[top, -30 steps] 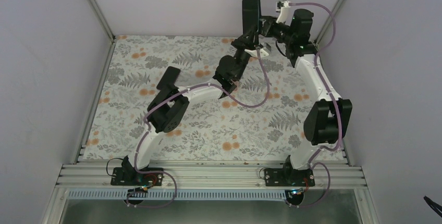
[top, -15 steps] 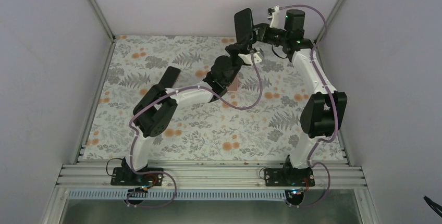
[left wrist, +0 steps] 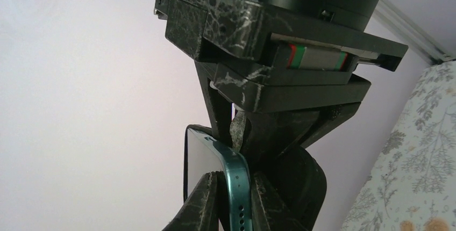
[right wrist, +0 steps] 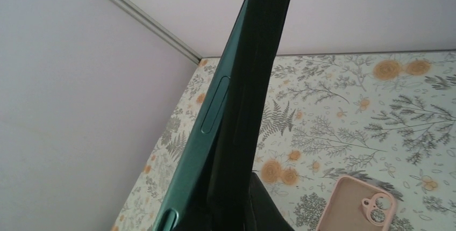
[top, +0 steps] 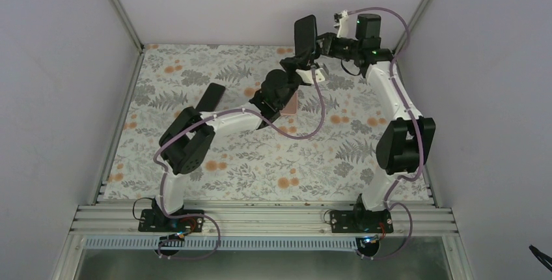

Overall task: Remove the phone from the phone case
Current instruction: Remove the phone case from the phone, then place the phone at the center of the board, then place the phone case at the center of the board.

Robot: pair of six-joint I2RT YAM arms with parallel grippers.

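Observation:
The phone (top: 305, 32), a dark slab with a teal edge, is held upright in the air near the back wall. My left gripper (top: 300, 60) is shut on its lower end from below; in the left wrist view its fingers (left wrist: 203, 204) pinch the teal edge (left wrist: 236, 188). My right gripper (top: 319, 43) is shut on the phone's black case from the right side; the right wrist view shows the teal edge (right wrist: 212, 118) close up. The pale pink phone case (top: 291, 103) lies empty on the table, partly behind my left arm, and shows with its camera cut-out in the right wrist view (right wrist: 357, 204).
A black slab (top: 209, 96) lies on the floral table cover to the left of my left arm. Grey walls close in the left, back and right sides. The left arm stretches diagonally over the table's middle.
Both grippers and the phone have moved down and a little left, still held upright. My left arm has shifted left, which uncovered the pink case on the table.

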